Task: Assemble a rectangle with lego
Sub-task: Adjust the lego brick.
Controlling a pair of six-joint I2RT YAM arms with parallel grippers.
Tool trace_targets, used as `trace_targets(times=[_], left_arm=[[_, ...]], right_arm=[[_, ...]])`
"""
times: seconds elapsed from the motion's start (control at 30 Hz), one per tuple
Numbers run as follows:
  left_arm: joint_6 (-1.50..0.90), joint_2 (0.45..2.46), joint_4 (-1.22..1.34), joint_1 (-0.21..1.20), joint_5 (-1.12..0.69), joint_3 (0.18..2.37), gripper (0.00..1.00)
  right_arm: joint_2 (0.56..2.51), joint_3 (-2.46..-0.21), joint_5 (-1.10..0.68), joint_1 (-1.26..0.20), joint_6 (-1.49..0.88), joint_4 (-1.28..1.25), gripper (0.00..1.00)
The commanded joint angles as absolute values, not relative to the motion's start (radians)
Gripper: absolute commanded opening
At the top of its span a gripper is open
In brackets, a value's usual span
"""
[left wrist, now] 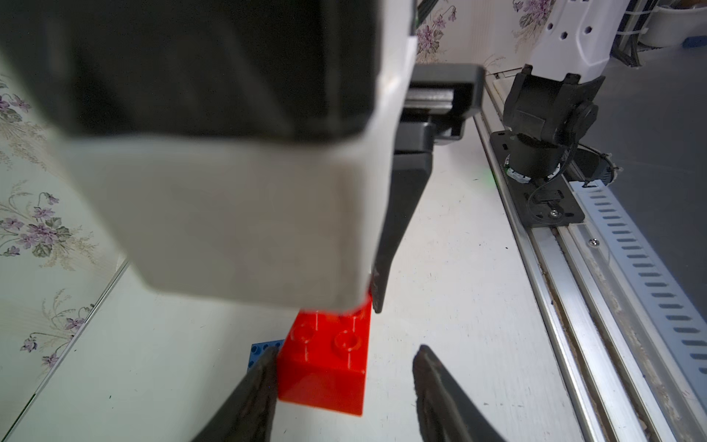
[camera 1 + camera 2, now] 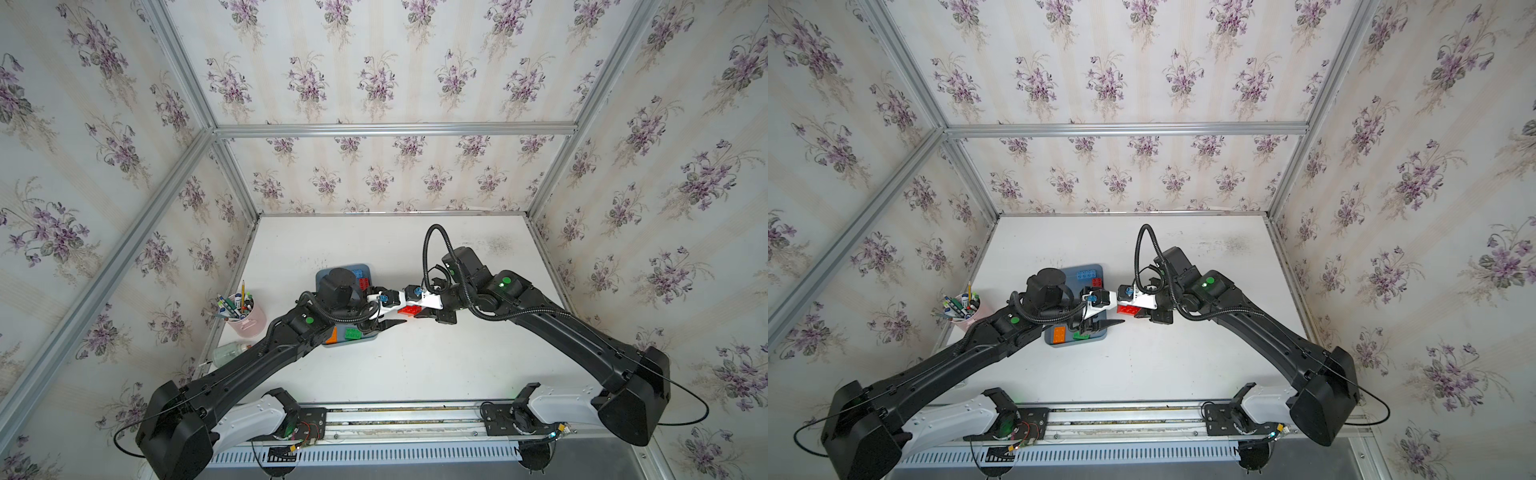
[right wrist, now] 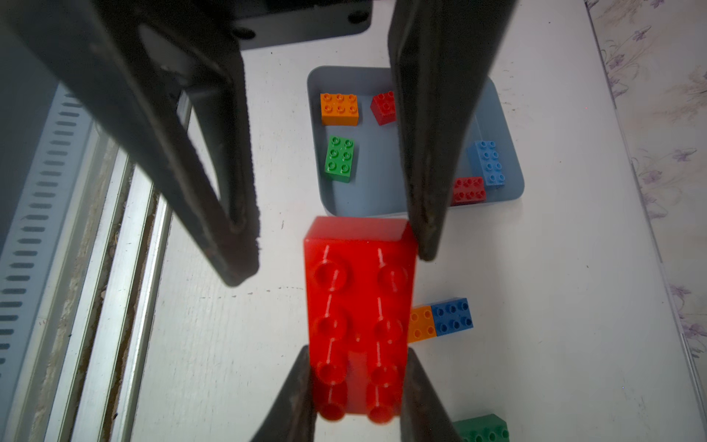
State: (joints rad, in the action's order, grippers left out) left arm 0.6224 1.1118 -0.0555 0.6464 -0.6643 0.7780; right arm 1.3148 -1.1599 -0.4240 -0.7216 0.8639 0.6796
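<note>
The white worktop [image 2: 374, 249] has flowery walls on three sides and a metal rail [image 2: 399, 411] along the front edge. Both arms meet near the middle. There is wide white room behind them, up to the back wall, and more in front, down to the rail. A pink cup [image 2: 251, 320] full of pens and a bottle [image 2: 228, 353] lying down sit by the left edge.

The right gripper [image 3: 359, 352] is squeezed tight on one end of a long red brick [image 3: 359, 291], with a finger on each side. The brick is held up in the air, higher than the blue-grey tray [image 3: 512, 180]. It does not touch the worktop. The left gripper [image 1: 346, 352] is partly open around the brick's other end. One finger touches the brick and the other has a gap beside it.

In the tray lie five bricks: an orange brick [image 3: 339, 109], a small red brick [image 3: 383, 108], a green brick [image 3: 339, 159], a light blue brick [image 3: 489, 162] and a red six-stud brick [image 3: 468, 189]. The last two are side by side in one corner.

Out on the worktop, a small orange brick [image 3: 421, 323] and a blue brick [image 3: 451, 317] touch end to end. Another green brick [image 3: 482, 428] lies near them.
</note>
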Motion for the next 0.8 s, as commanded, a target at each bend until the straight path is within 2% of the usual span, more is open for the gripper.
trace_targets(times=[0.0, 0.47, 0.57, 0.63, 0.67, 0.77], left_arm=[[0.631, 1.113, -0.042, 0.647, -0.696, 0.776, 0.49], [0.613, 1.129, -0.032, 0.648, -0.679, 0.775, 0.23], [0.605, 1.120, -0.016, 0.647, -0.662, 0.763, 0.18], [0.595, 1.113, 0.002, 0.649, -0.649, 0.751, 0.17], [0.591, 1.108, 0.010, 0.649, -0.641, 0.746, 0.16], [0.576, 1.102, 0.033, 0.649, -0.621, 0.733, 0.16]], right_arm=[[1.316, -1.168, -0.445, -0.721, 0.866, 0.669, 0.00], [1.290, -1.139, -0.414, -0.721, 0.814, 0.575, 0.01], [1.265, -1.120, -0.408, -0.722, 0.792, 0.534, 0.09], [1.250, -1.113, -0.413, -0.721, 0.783, 0.519, 0.21], [1.245, -1.111, -0.415, -0.722, 0.781, 0.513, 0.29], [1.238, -1.111, -0.400, -0.722, 0.773, 0.505, 0.32]])
